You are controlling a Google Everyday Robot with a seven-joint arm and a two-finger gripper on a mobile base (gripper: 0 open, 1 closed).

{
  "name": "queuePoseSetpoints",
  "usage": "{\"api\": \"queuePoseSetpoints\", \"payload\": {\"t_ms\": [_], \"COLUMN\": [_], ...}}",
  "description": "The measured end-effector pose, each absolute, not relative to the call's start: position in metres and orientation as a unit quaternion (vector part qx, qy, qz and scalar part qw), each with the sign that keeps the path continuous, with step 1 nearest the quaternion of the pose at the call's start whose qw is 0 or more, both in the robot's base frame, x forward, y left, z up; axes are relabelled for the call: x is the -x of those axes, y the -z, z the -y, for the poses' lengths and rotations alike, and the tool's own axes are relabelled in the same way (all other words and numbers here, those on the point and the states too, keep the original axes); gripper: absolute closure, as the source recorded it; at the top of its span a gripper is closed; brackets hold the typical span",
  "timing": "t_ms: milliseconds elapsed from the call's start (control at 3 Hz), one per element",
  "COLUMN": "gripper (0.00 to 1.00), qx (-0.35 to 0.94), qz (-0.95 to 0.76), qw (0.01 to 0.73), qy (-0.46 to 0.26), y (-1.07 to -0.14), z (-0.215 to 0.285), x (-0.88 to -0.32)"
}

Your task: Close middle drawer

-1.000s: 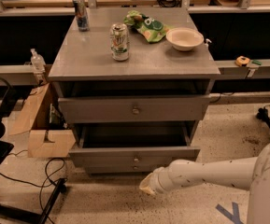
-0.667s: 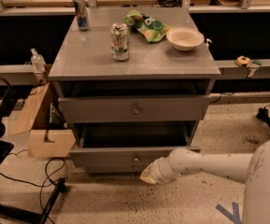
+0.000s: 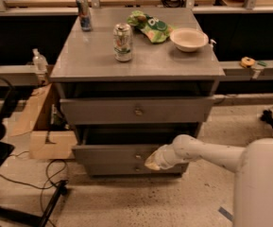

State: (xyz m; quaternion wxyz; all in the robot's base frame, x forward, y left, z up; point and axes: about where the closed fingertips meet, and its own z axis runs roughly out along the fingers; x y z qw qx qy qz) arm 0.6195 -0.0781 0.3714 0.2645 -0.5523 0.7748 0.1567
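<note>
The grey cabinet [image 3: 93,65] has drawers standing out from it. The middle drawer [image 3: 107,152] is a shallow grey box with a small round knob [image 3: 138,155]. It is pulled out, with a dark opening above it. My gripper [image 3: 153,161] is at the end of a white arm that reaches in from the right. It is against the middle drawer's front, just right of the knob. The drawer above [image 3: 103,111] has a taller, wider front and also stands out. A slim front [image 3: 112,168] shows below.
On the cabinet top stand a silver can [image 3: 123,41], a tall can [image 3: 83,13], a green bag [image 3: 150,26] and a white bowl [image 3: 189,38]. A cardboard box [image 3: 41,138] sits left of the cabinet. Cables [image 3: 46,174] lie on the floor.
My gripper has moved forward to the middle drawer's front. The drawer front now looks slightly farther in.
</note>
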Motion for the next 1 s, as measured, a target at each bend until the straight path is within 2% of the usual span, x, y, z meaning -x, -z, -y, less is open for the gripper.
{"api": "queuePoseSetpoints", "payload": {"t_ms": [1000], "gripper": [1.0], "qx": [0.537], "qz": [-0.788], "qw": [0.263], "qy": [-0.147], "y": [-0.366], "z": [0.086], "x": [-0.649]}}
